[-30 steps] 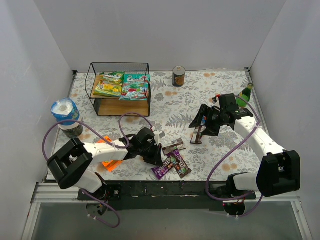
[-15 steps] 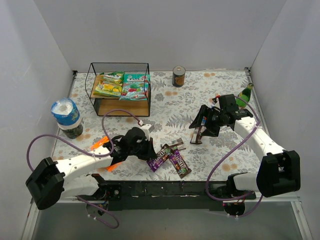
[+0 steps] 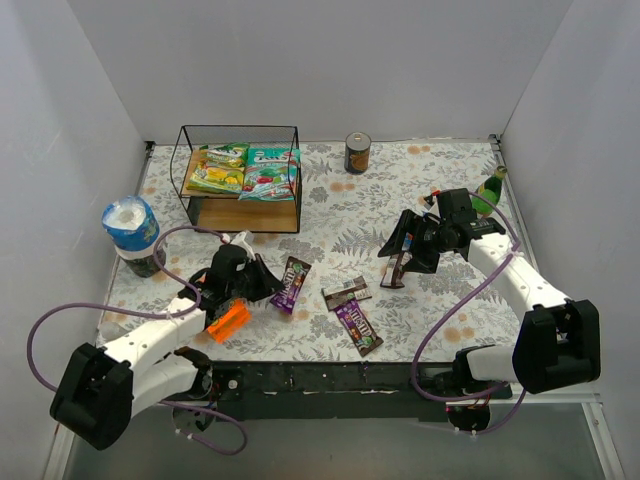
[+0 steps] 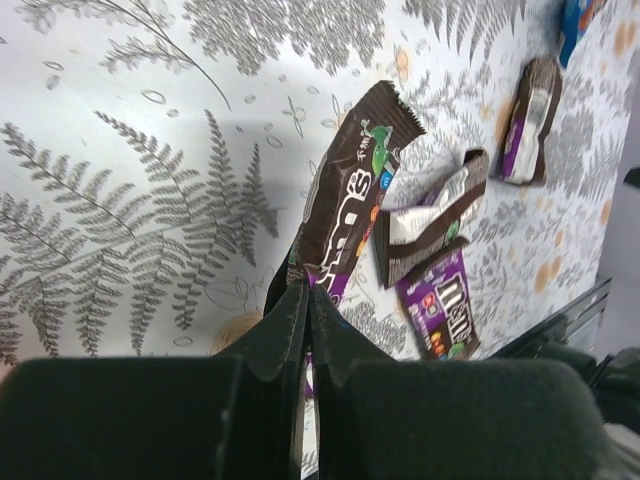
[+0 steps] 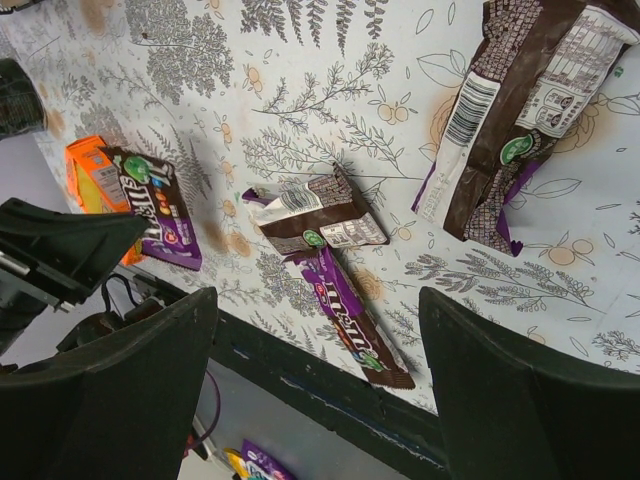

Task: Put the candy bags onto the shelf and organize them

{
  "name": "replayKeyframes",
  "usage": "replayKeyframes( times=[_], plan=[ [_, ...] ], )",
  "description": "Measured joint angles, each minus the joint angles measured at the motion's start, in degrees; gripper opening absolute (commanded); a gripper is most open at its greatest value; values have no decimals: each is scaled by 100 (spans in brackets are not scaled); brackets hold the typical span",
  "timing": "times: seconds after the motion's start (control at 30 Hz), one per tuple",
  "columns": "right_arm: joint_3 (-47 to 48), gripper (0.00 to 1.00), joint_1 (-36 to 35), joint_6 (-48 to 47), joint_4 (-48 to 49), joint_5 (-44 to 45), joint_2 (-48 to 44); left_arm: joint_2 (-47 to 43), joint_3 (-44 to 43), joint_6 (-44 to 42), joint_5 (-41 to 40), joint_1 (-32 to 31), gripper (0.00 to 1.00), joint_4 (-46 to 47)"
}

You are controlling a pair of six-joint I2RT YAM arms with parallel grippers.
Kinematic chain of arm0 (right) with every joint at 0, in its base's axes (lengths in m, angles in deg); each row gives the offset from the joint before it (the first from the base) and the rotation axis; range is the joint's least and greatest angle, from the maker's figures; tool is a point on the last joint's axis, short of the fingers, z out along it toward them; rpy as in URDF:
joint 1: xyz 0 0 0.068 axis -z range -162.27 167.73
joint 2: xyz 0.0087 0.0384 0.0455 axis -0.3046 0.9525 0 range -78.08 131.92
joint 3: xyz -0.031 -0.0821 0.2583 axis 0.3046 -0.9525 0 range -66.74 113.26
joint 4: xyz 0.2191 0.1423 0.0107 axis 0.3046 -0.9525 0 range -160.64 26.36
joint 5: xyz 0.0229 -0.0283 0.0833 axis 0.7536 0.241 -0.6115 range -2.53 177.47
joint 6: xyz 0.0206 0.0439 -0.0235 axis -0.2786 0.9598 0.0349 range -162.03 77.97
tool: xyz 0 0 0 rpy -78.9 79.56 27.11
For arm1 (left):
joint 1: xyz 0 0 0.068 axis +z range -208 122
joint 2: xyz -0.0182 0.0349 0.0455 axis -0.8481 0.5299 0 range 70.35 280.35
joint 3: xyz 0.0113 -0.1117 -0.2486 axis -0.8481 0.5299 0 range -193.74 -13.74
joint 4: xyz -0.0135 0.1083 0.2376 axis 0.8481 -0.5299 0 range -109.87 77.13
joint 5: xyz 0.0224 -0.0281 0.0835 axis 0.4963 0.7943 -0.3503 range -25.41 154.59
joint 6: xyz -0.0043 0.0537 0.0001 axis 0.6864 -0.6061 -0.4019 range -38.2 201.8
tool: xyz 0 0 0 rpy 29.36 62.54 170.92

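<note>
The shelf (image 3: pixel 240 180) stands at the back left, with a yellow-green bag (image 3: pixel 222 170) and a teal bag (image 3: pixel 270 172) on its top board. My left gripper (image 3: pixel 265 284) is shut on one end of a purple packet (image 3: pixel 292 282), which also shows in the left wrist view (image 4: pixel 350 205), gripper (image 4: pixel 307 290). A brown packet (image 3: pixel 347 292) and a purple packet (image 3: pixel 358 328) lie near the front middle. Another brown packet (image 3: pixel 395 268) lies under my right gripper (image 3: pixel 402 248), which is open and empty (image 5: pixel 315 300).
An orange flat package (image 3: pixel 228 320) lies by the left arm. A blue-capped jar (image 3: pixel 132 235) stands at the left edge, a can (image 3: pixel 357 153) at the back middle, a green bottle (image 3: pixel 490 190) at the right. The table's front edge (image 5: pixel 330 400) is close below the packets.
My left gripper took a purple packet from the front pile and carried it left and away from the front edge. The right arm has not moved.
</note>
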State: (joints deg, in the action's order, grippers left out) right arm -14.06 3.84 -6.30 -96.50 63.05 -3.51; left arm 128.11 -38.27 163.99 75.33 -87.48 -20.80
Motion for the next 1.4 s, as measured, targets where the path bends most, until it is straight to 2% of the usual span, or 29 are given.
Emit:
replayKeyframes(
  times=[0.3,0.63,0.87,1.03,1.23,1.3,1.4],
  plan=[
    [2,88,22,-26,-4,-2,92,787,-160,424,-26,715,0,918],
    [13,88,83,-155,-28,-4,103,1506,-894,461,-1023,763,0,1574],
    [13,88,103,-175,-50,-15,103,1954,-1014,590,-1604,763,0,2004],
    [13,88,103,-175,-72,-15,96,2299,-1078,695,-1759,765,17,2173],
    [13,88,103,-179,-94,-17,52,2715,-1303,780,-1762,765,45,2306],
    [13,88,103,-179,-96,-17,37,2730,-1307,811,-1768,765,52,2297],
    [13,87,103,-179,-96,-17,13,2710,-1351,846,-1799,765,57,2181]
  ],
)
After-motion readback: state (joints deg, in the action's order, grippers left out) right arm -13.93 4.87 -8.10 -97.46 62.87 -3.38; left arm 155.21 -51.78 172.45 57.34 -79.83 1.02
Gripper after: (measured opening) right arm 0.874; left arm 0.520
